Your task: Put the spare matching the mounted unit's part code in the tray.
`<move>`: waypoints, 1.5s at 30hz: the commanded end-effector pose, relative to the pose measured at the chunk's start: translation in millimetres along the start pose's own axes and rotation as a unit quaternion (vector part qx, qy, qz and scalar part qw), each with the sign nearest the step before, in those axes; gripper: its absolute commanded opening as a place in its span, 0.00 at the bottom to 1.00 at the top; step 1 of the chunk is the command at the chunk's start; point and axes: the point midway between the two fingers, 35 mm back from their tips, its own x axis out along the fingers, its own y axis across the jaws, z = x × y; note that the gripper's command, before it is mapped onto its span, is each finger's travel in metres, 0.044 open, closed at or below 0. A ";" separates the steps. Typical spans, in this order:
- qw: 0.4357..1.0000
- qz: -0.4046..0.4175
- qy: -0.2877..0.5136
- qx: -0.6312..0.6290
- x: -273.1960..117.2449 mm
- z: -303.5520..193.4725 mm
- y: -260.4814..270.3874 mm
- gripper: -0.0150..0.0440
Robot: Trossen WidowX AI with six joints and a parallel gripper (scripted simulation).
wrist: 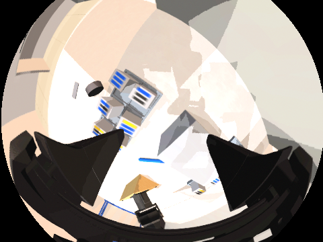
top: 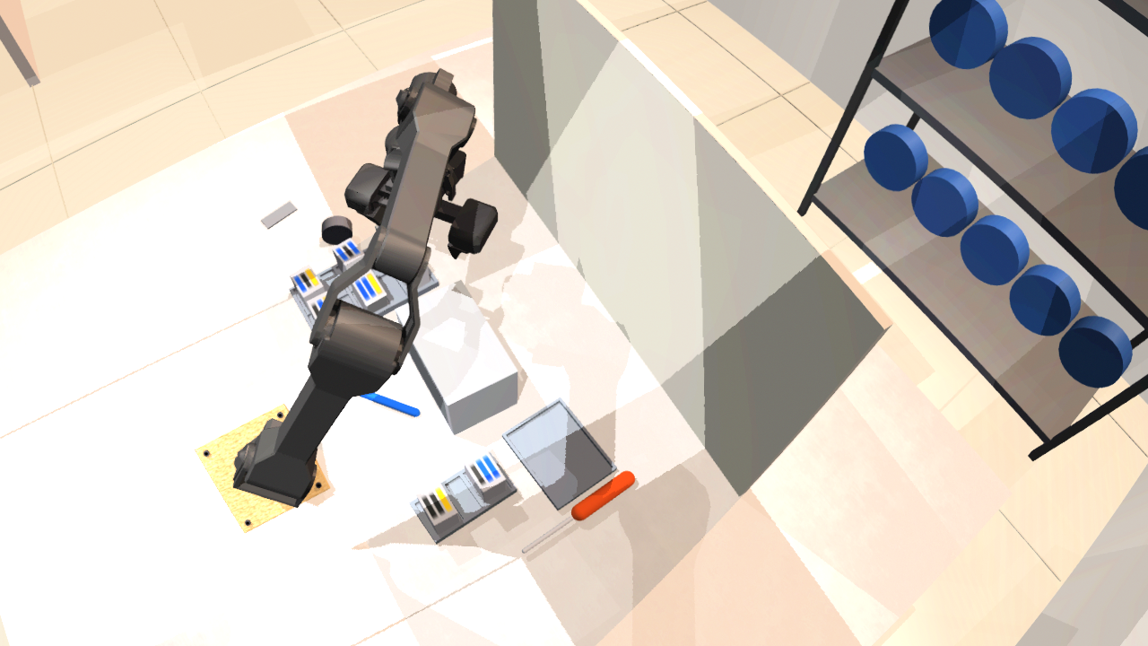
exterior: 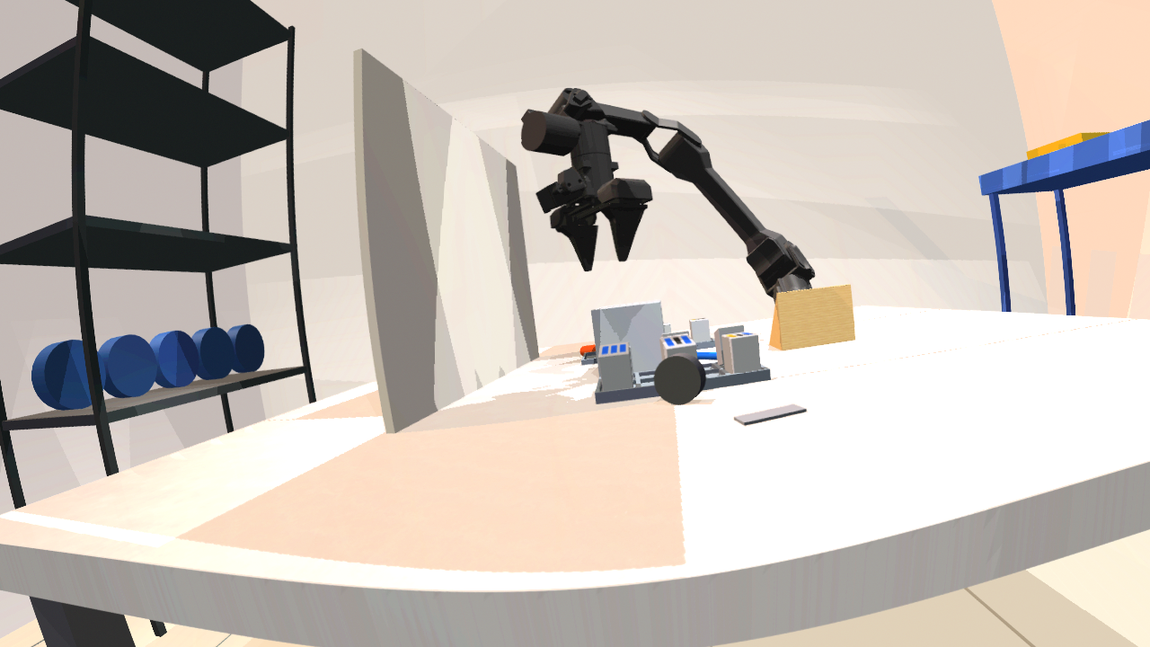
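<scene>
Black fingers spread wide and gripping nothing, the gripper (top: 417,216) (exterior: 605,265) (wrist: 166,136) is hovering above the upright spares (top: 371,291) (exterior: 614,369) (wrist: 128,127) in their holder (top: 430,283) (exterior: 631,394) (wrist: 158,97), its best approach probably being descending vertically, squared to the code-matched one, clearing neighbours.

Six-joint arm (top: 409,184) (exterior: 679,153) (wrist: 146,210), matte black throughout.
Blocky links are joined by rounded housings; above the shoulder, an open two-railed bracket is fitted. Beyond the bracket, a stubby cylinder and a gripper (top: 422,210) (exterior: 605,265) (wrist: 166,136) with tapered, wedge-shaped black fingers are mounted.
</scene>
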 end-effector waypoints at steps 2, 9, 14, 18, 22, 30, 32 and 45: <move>0.975 0.004 0.006 -0.223 4.2 -17.5 86.2 1.00; 0.871 0.000 0.022 -0.491 20.7 -63.5 182.8 1.00; 0.867 0.000 0.023 -0.498 21.4 -65.1 185.0 1.00; 0.867 0.000 0.023 -0.497 27.3 -64.4 184.6 0.91; 0.867 0.000 0.023 -0.497 55.0 -62.8 181.8 0.76; 0.867 0.000 0.023 -0.497 61.5 -62.8 181.0 0.76; 0.867 0.000 0.023 -0.497 62.3 -62.8 181.0 0.76; 0.867 0.000 0.023 -0.497 81.9 -61.6 181.2 0.76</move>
